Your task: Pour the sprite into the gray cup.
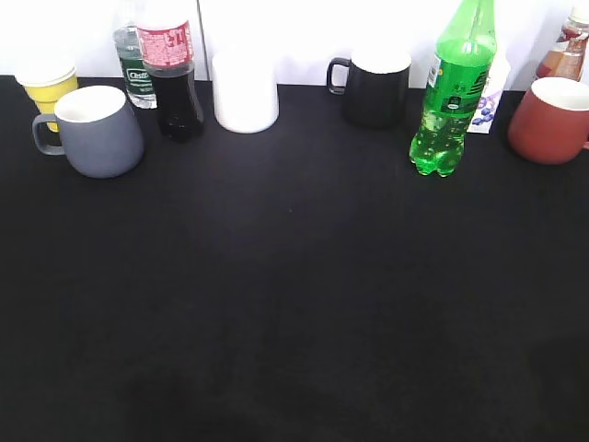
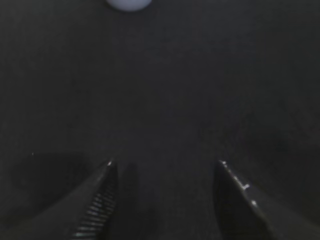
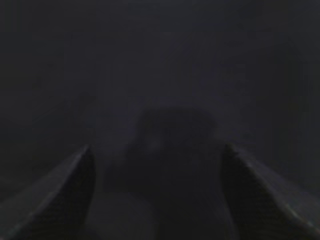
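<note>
The sprite (image 1: 451, 101), a tall translucent green bottle with a green label, stands upright at the back right of the black table. The gray cup (image 1: 97, 131), a blue-gray mug with a white inside and its handle to the left, stands at the back left. Neither gripper shows in the exterior view. In the left wrist view my left gripper (image 2: 165, 172) is open and empty over bare black cloth. In the right wrist view my right gripper (image 3: 157, 160) is open and empty over dark cloth.
Along the back stand a yellow cup (image 1: 48, 85), a small clear bottle (image 1: 135, 66), a dark cola bottle (image 1: 173, 78), a white cylinder cup (image 1: 245, 92), a black mug (image 1: 373, 85), a red mug (image 1: 552, 120) and a brown bottle (image 1: 566, 51). A pale round object (image 2: 128, 4) shows at the left wrist view's top edge.
</note>
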